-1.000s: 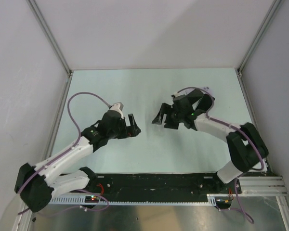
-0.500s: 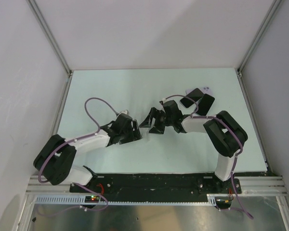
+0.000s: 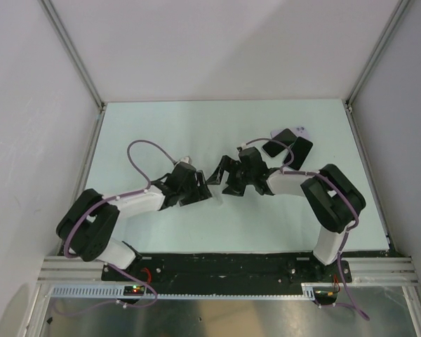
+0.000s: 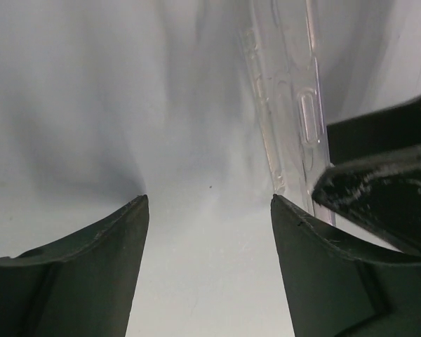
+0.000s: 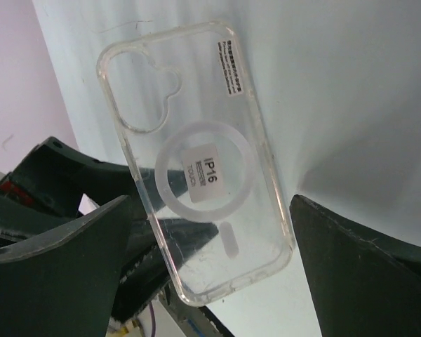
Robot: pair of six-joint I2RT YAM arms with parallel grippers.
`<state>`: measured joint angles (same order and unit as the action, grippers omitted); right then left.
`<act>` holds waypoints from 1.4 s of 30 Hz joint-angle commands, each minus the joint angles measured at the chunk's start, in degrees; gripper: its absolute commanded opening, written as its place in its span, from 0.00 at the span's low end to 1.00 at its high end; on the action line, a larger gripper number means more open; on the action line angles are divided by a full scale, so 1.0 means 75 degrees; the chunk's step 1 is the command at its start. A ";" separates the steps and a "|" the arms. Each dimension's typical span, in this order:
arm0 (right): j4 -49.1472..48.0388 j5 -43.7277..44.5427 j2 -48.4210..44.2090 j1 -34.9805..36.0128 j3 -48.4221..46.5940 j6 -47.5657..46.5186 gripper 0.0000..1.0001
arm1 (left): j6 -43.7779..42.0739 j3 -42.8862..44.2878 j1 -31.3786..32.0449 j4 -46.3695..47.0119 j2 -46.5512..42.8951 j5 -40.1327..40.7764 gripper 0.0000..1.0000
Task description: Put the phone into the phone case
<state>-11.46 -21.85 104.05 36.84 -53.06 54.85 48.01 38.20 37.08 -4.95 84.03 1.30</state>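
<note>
You are working at the clear case (image 5: 196, 168), which is standing on its edge on the table (image 3: 161, 133) between the two arms. Your right gripper (image 5: 209, 203) is standing wide, its fingers straddling the case without touching it. Your left gripper (image 4: 209, 203) is parted too, showing only bare table in its gap, with the case's edge just beside one finger. Neither is holding anything. The phone (image 3: 299, 150), probably the longer of two dark slabs, is lying well apart from the case, behind the right arm. You are most likely setting up to steady the case, so be closing squarely on its long sides and gently, since thin plastic looks likely to skid or flex
</note>
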 commanded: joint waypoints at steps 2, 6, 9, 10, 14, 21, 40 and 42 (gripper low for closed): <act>-0.0460 0.0659 -0.0824 -0.0170 0.0626 0.0291 0.99 | -0.0056 0.0680 -0.0038 0.0192 0.0378 -0.0036 0.74; -0.0806 0.0780 -0.1308 -0.0457 0.1133 0.0468 1.00 | -0.0078 0.1018 -0.0029 0.0153 0.0632 -0.0030 0.74; -0.0662 0.0884 -0.1728 -0.0648 0.1271 0.0272 0.99 | -0.0084 0.1254 0.0011 0.0122 0.0837 -0.0051 0.74; -0.0522 0.0932 -0.1900 -0.0700 0.1284 0.0165 0.99 | -0.0090 0.1350 0.0035 0.0116 0.0916 -0.0060 0.74; 0.0264 0.1455 -0.2605 -0.0875 0.1296 -0.0308 0.99 | -0.0102 0.1669 0.0141 0.0108 0.1220 -0.0106 0.74; 0.2484 0.3319 -0.3830 -0.1826 0.1143 -0.1511 0.99 | -0.0100 0.1793 0.0261 0.0102 0.1170 -0.0277 0.76; 0.3899 0.4788 -0.0896 -0.4588 -0.1427 -0.3413 0.99 | -0.0389 0.0758 0.0258 -0.0582 -0.1523 -0.0222 0.86; 0.3841 0.4691 -0.0680 -0.4620 -0.1581 -0.3438 0.99 | -0.0398 0.0747 0.0253 -0.0605 -0.1591 -0.0209 0.86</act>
<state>17.63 12.82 96.38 2.83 -61.08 30.96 46.46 44.38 38.79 -8.49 74.46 -0.43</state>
